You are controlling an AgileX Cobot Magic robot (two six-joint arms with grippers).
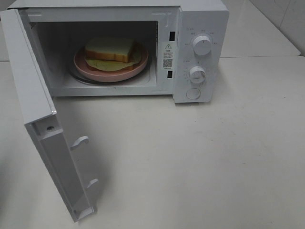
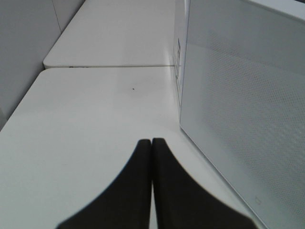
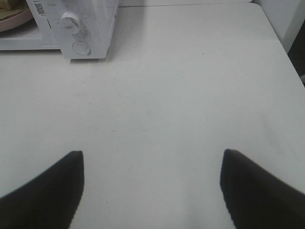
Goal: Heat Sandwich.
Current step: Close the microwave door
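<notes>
The sandwich [image 1: 109, 49], white bread with tan crust and green lettuce, lies on a round pink plate [image 1: 86, 67] inside the open white microwave [image 1: 200, 28]. The microwave door [image 1: 43, 129] stands swung open toward the front left. Neither gripper shows in the high view. In the left wrist view my left gripper [image 2: 152, 142] is shut and empty, close beside the outer face of the door [image 2: 243, 109]. In the right wrist view my right gripper [image 3: 152, 155] is open and empty above the table, well back from the microwave's control panel [image 3: 78, 28]. A sliver of the plate [image 3: 12, 21] shows there.
The microwave has two knobs [image 1: 202, 45] and a round button [image 1: 193, 94] on its right panel. The white table [image 1: 200, 162] spreads in front and to the right. A second white table [image 2: 119, 33] joins at the back. A wall [image 2: 24, 52] runs along the left.
</notes>
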